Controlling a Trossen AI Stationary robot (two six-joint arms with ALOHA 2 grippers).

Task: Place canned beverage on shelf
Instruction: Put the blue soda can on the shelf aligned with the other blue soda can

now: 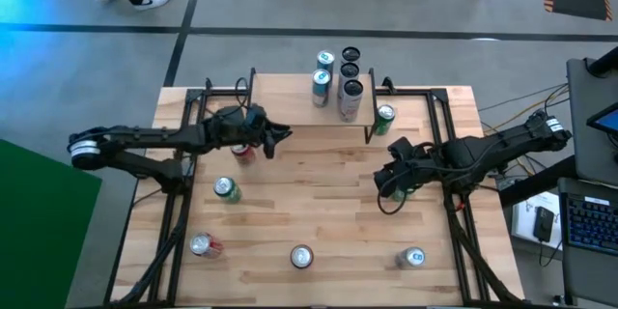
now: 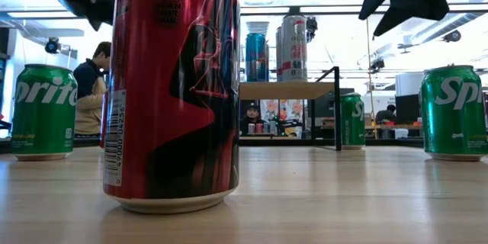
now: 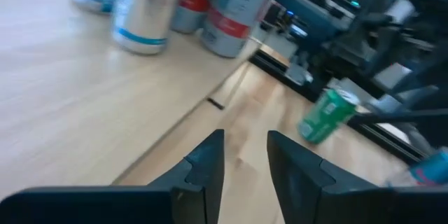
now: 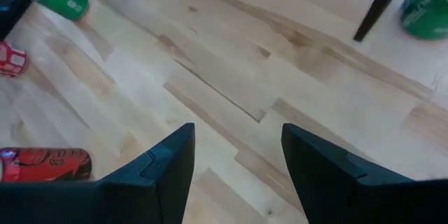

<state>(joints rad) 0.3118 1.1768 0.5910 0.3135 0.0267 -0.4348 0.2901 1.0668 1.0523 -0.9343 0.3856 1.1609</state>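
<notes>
Table (image 1: pixel 319 212): filled the frame's middle in the high view; loose cans lay scattered across its lower half.
Shelf (image 1: pixel 290 101): upper centre, five cans standing on it.
Left arm: reached in from the left, wrist level, gripper (image 1: pixel 278 137) near the shelf's left end, over a red can (image 1: pixel 242 152).
Left pincer: fingers (image 3: pixel 210 155) slightly parted, holding nothing.
Right gripper (image 1: pixel 388 185): centre right, half open and empty, above a green can (image 1: pixel 401 191).
Advice: you should have squared on an upright can, gripping mid-body.
</notes>
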